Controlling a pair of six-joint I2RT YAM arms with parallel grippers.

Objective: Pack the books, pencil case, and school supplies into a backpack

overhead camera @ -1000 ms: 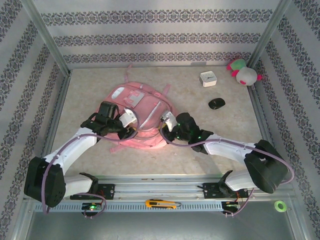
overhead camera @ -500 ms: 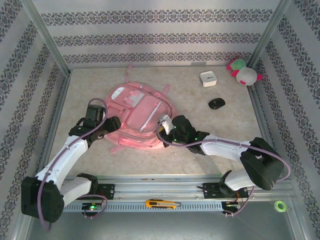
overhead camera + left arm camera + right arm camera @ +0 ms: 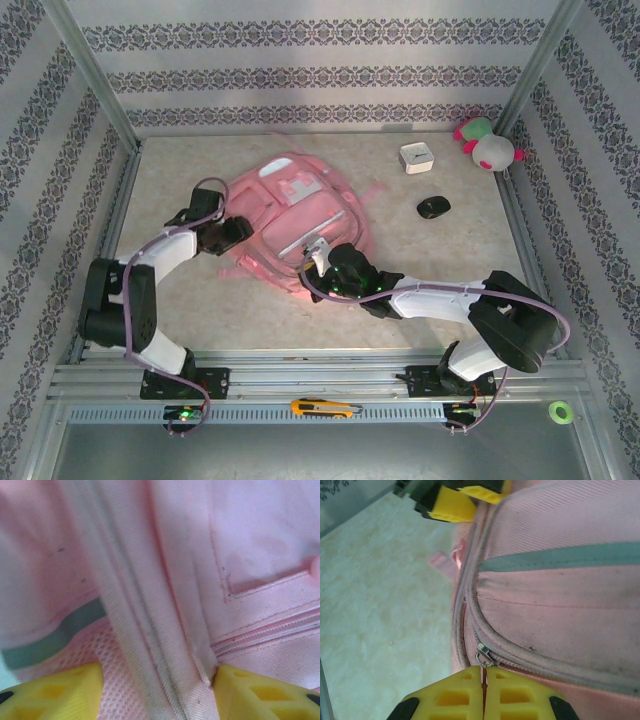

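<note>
right gripper [image 3: 484,689]: jaws are pressing fully together, pinching the tab of a zip pull [image 3: 481,656] right at the tips.

left gripper [image 3: 159,692]: jaws are standing about half apart, with a thick seamed fold of the bag [image 3: 250,555] showing beyond the gap, not gripped by the pads. i am reading that as a move over the bag, not a hold.

outward: the zip track is curving away from the right jaws, up along the bag's edge toward the left fingers [image 3: 451,506]. so the coming move, as i am judging it, is a drag of the pull along that track, away from the right wrist, with the left arm bracing the cloth.

from above, the bag [image 3: 300,205] is lying mid-table, its long axis running roughly near-to-far. the left gripper [image 3: 230,233] is sitting at its left side and the right gripper [image 3: 318,252] at its near right corner, so the right arm is the one on the zip.

hard to make out: which pocket this zip is serving, and whether any pocket is gaping. the wrist views are cropping the bag to cloth and seams.

a white box [image 3: 415,158], a dark mouse [image 3: 433,207] and a plush toy [image 3: 487,145] are lying well apart, far right.
</note>
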